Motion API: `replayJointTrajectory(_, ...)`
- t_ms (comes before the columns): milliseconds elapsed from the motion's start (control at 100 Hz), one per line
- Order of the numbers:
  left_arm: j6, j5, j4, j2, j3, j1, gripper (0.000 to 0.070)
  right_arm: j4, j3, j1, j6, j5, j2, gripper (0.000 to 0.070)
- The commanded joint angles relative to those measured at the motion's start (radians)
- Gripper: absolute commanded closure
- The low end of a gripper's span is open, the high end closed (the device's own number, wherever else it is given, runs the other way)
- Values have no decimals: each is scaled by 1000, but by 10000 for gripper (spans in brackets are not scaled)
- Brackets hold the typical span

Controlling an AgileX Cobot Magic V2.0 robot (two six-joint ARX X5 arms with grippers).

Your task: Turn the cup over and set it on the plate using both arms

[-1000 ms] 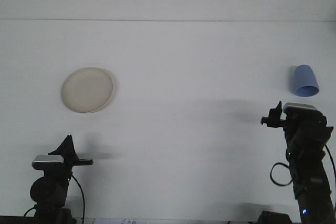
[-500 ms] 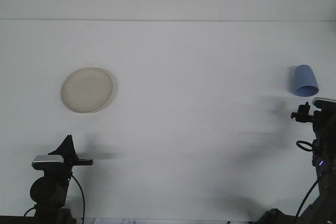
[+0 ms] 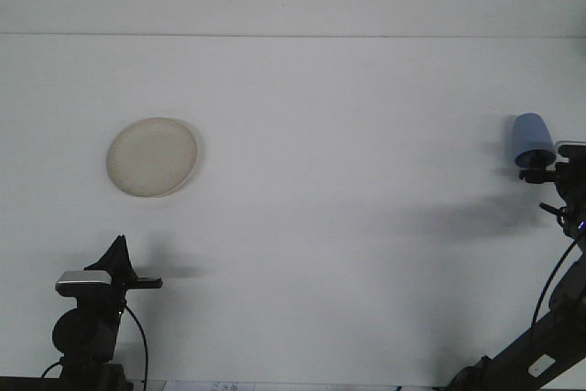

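Observation:
A light blue cup [image 3: 533,137] sits on the white table at the far right, lying on its side with its open wider end toward me. My right gripper [image 3: 543,171] reaches up along the right edge, and its tip is at the cup's rim, hiding part of it. Whether it touches the cup is unclear. A round cream plate [image 3: 152,157] lies flat at the left of the table with nothing on it. My left gripper [image 3: 120,264] rests low at the bottom left, well in front of the plate and apart from it.
The white table [image 3: 330,180] runs back to a white wall. The right arm's black links and cable [image 3: 553,299] rise from the bottom right corner.
The right arm has swung right and forward, from in front of the cup to its rim. Left arm, plate and cup have stayed put.

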Motion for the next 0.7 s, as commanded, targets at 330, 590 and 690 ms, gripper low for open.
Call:
replayJointTrajectory(330, 8, 0, 13, -2, -19, 0, 684, 109, 115, -3, -18, -79, 139, 700)
replayJointTrajectory(590, 8, 0, 13, -2, -19, 0, 684, 68, 122, -3, 141, -158, 64, 700)
replayJointTrajectory(690, 8, 0, 13, -2, -19, 0, 684, -9, 122, 14, 229, -158, -27, 700)
